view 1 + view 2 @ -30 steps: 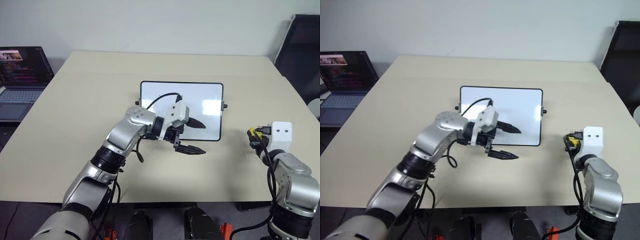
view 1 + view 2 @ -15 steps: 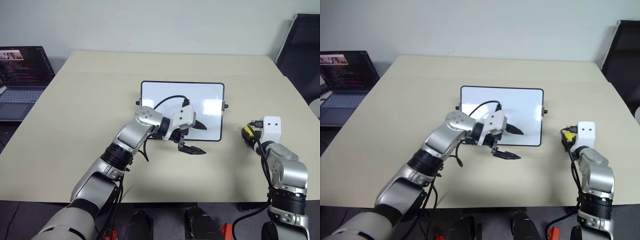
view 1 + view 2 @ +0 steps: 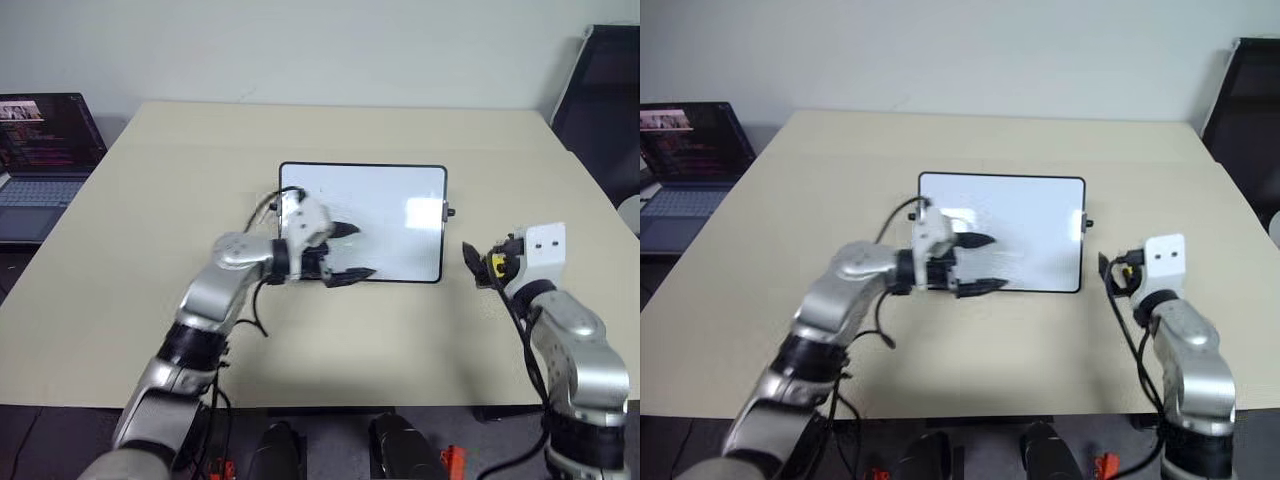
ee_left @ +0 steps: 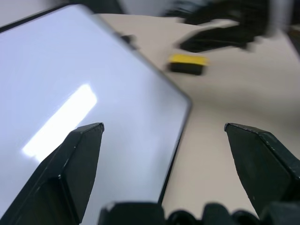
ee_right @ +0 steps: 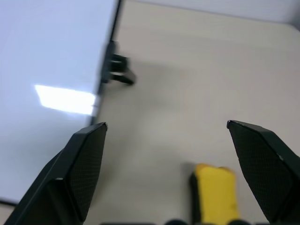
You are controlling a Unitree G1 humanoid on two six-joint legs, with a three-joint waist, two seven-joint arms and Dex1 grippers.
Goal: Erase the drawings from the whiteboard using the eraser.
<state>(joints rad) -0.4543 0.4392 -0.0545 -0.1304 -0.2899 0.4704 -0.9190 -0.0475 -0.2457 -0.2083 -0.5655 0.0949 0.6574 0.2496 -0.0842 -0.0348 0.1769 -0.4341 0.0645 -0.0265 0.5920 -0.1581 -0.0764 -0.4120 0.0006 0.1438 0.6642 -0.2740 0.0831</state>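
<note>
The whiteboard (image 3: 390, 200) lies flat mid-table, and the part of its surface that shows is plain white. The drawings are out of view. The yellow eraser (image 5: 213, 193) lies on the table just right of the board, beside its black knob (image 5: 117, 70). My right gripper (image 5: 166, 125) hovers over it, open, a finger on each side and apart from it. My left gripper (image 3: 350, 252) stands open over the board's front left part, holding nothing. In the left wrist view the eraser (image 4: 187, 63) shows past the board's corner.
An open laptop (image 3: 45, 150) stands at the table's far left edge. A black chair (image 3: 605, 90) is beyond the right edge. Bare table (image 3: 330, 130) lies behind and in front of the board.
My right gripper has opened and shifted left, leaving the eraser on the table. My left arm has swung left, from the board's front middle to its front left.
</note>
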